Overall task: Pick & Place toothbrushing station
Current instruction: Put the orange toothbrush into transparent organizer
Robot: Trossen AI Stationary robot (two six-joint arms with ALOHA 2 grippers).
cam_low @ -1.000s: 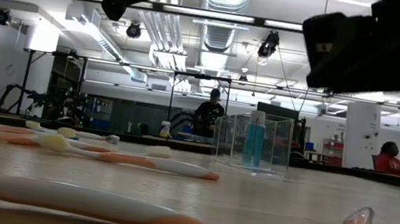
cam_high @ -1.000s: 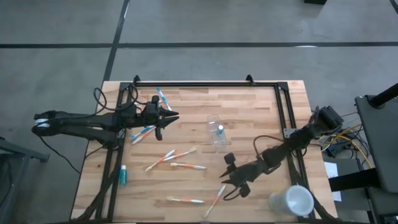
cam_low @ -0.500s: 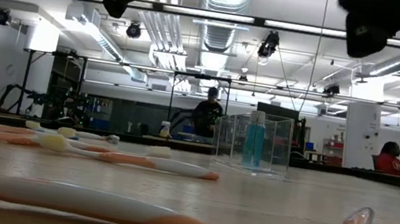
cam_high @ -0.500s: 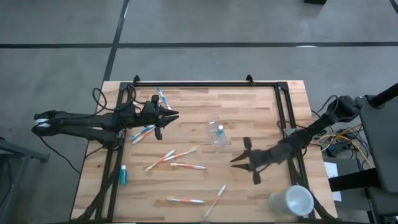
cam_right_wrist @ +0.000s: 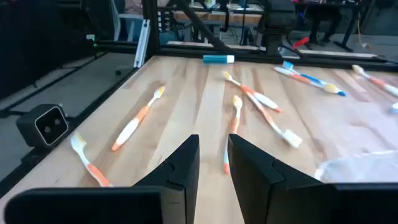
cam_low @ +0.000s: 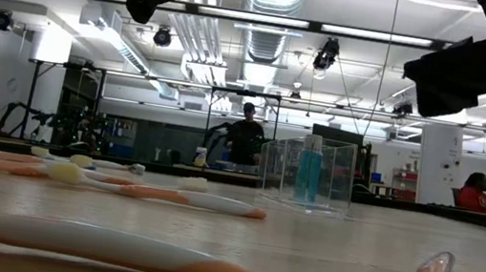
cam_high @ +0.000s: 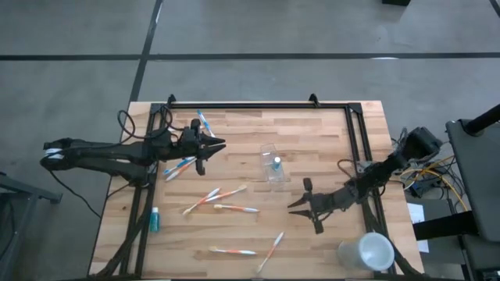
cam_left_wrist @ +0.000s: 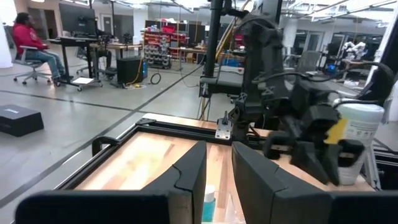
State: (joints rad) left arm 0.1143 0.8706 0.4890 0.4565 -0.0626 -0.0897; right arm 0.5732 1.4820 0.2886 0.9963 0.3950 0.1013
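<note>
Surface: we see a wooden table (cam_high: 312, 133) | centre: clear box (cam_high: 272, 165) | left and lower middle: scattered toothbrushes (cam_high: 234, 208) | lower left: blue tube (cam_high: 155, 219) | lower right: white cup (cam_high: 366, 252)

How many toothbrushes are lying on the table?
8 toothbrushes: one by the far rail, two beside the left arm, three mid-table, two nearest the front. More may hide under that arm.

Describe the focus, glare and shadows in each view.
High view: even light, soft shadows under both arms on the table. Low view: the nearest orange toothbrush is blurred, ceiling lights glare, arms are silhouettes. Left wrist view: own fingers soft, room sharper. Right wrist view: the toothbrushes are fairly sharp.
</note>
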